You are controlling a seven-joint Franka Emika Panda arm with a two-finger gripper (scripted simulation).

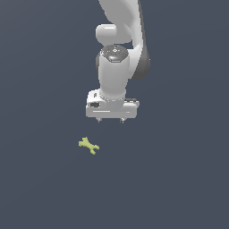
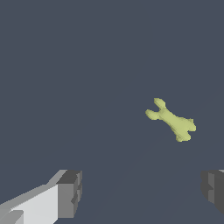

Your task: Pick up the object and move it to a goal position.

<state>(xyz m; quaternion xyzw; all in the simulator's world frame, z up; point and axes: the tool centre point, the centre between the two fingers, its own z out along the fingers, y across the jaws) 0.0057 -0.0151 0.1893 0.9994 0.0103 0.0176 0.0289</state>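
The object [image 1: 88, 146] is a tiny yellow-green piece with forked ends, lying flat on the dark surface. In the wrist view the object [image 2: 171, 120] lies apart from both fingers. My gripper [image 1: 110, 120] hangs above the surface, to the exterior view's right of the object and clear of it. Its short fingertips [image 1: 99, 120] stand wide apart and it is open with nothing between them. The wrist view shows my gripper [image 2: 142, 192] with one grey finger pad [image 2: 70, 192] at each side.
The white arm [image 1: 118, 49] rises straight up from the gripper to the picture's top edge. A plain dark grey surface [image 1: 179, 179] fills the view all around.
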